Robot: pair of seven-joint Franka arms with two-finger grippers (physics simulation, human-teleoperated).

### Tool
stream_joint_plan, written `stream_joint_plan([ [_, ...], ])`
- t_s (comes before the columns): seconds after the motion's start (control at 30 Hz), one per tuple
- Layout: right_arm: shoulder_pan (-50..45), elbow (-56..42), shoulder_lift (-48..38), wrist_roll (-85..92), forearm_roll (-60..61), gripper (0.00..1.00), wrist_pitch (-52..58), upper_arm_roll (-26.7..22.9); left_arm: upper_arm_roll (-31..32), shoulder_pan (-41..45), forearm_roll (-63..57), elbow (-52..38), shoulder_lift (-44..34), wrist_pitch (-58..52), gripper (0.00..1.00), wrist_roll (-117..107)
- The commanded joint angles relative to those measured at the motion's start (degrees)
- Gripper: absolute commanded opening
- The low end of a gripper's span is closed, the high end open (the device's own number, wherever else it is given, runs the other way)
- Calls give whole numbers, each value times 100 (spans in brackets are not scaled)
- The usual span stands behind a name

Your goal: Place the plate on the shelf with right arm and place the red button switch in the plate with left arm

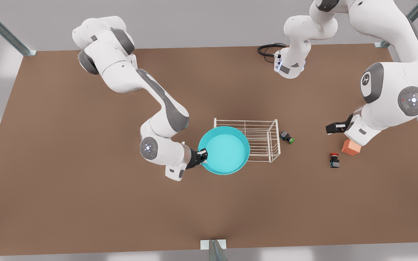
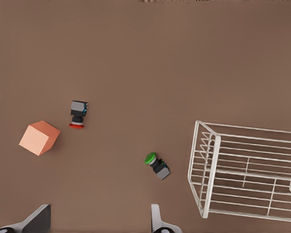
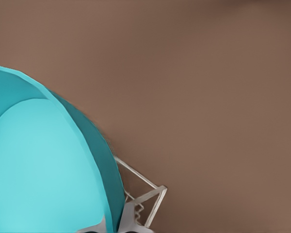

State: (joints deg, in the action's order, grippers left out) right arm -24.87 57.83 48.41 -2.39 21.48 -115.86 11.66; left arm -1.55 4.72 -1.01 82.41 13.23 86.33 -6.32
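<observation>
Two arms, one busy. Right claw (image 1: 202, 155) clamped on the plate (image 1: 224, 150) rim, at the edge on the front view's left. Plate carried over the near-left end of the shelf (image 1: 263, 139), covering part of the top bars; level as far as can be judged, seated or not can't tell. Remaining shelf top lies toward the front view's right of the claw, along the rack's long axis, so the coming push looks to be that way before release.

Left claw (image 1: 334, 127) waiting high near the orange cube (image 1: 351, 147), fingers spread wide per the wrist view, nothing held. Red switch (image 1: 334, 160) lying on its side on the surface, just beside the cube, well apart from the shelf. Green switch (image 1: 287, 137) close to the shelf's right end, a likely mix-up. In the left wrist view: red switch (image 2: 78, 114) just beyond the cube (image 2: 39, 137) from the fingers, green one (image 2: 157, 165) nearer the rack (image 2: 203, 165). Left arm clearly nearer the red switch.
</observation>
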Motion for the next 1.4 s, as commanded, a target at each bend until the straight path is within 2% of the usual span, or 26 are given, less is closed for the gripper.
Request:
stream_joint_plan([
  [0.0, -159, -9, 11, -3364, 31, 21, -332, 11, -55, 3, -4, 3, -5, 130, 100, 8],
  [0.1, -212, 18, 178, -3294, 40, 21, -640, 389, -91, 3, -4, 20, 4, 183, 100, 17],
  [0.27, -510, 114, 292, -3259, 5, 21, -640, 424, -108, 3, -4, 55, 13, 270, 100, 17],
  [0.33, -598, 114, 380, -3259, -4, 21, -754, 424, -354, 3, 4, 502, 65, 989, 100, 86],
  [0.37, -633, 114, 389, -3259, -4, 21, -789, 424, -565, -6, 4, 925, 232, 1720, 100, 359],
  [0.4, -677, 123, 424, -3259, -30, 21, -789, 424, -680, -120, 22, 978, 592, 2089, 100, 579],
  [0.43, -748, 158, 468, -3276, -74, 21, -789, 416, -680, -296, 259, 978, 953, 2529, 100, 904],
  [0.53, -932, 193, 512, -3276, -153, 21, -807, 372, -680, -507, 330, 1303, 1340, 3575, 100, 1958],
  [0.67, -976, 176, 485, -3311, -232, 21, -807, 380, -680, -647, 303, 1312, 1814, 3997, 100, 3188],
  [0.7, -950, 185, 450, -3338, -224, 77, -789, 380, -680, -691, 294, 1330, 1937, 4093, 100, 3321],
  [0.73, -941, 185, 415, -3329, -224, 100, -780, 372, -680, -735, 294, 1312, 2034, 4138, 100, 3471],
  [0.9, -924, 132, 257, -3320, -241, 100, -772, 345, -680, -762, 321, 1550, 2280, 4138, 100, 3779],
  [0.97, -608, 79, 108, -3294, -241, 100, -736, 310, -680, -779, 391, 1550, 2464, 4313, 100, 3752],
  [1.0, -107, 211, -358, -3276, -697, 100, -579, 293, -680, -788, 391, 1558, 2491, 4331, 100, 3752],
  [1.07, 578, 316, -771, -3093, -1181, 100, 361, 293, -680, -832, 391, 1550, 2562, 4349, 100, 3752],
  [1.1, 1194, 316, -903, -2311, -1208, 100, 1161, 284, -680, -841, 391, 1550, 2614, 4384, 100, 3752],
  [1.17, 2231, 316, -1009, -684, -2535, 100, 2795, 284, -671, -885, 461, 1558, 2693, 4401, 100, 3752],
  [1.2, 2671, 308, -1009, -526, -2947, 100, 3490, 284, -680, -894, 470, 1550, 2711, 4401, 100, 3752],
  [1.27, 2803, 325, -1158, -279, -3660, 100, 3931, 161, -680, -894, 470, 1541, 2720, 4401, 100, 3516],
  [1.33, 2873, 1291, -2352, -77, -3379, 100, 3974, -147, -662, -894, 444, 1532, 2711, 4401, 100, 3058],
  [1.37, 2900, 1635, -2845, -7, -2704, 100, 3913, -471, -662, -894, 417, 1523, 2720, 4401, 100, 3058],
])
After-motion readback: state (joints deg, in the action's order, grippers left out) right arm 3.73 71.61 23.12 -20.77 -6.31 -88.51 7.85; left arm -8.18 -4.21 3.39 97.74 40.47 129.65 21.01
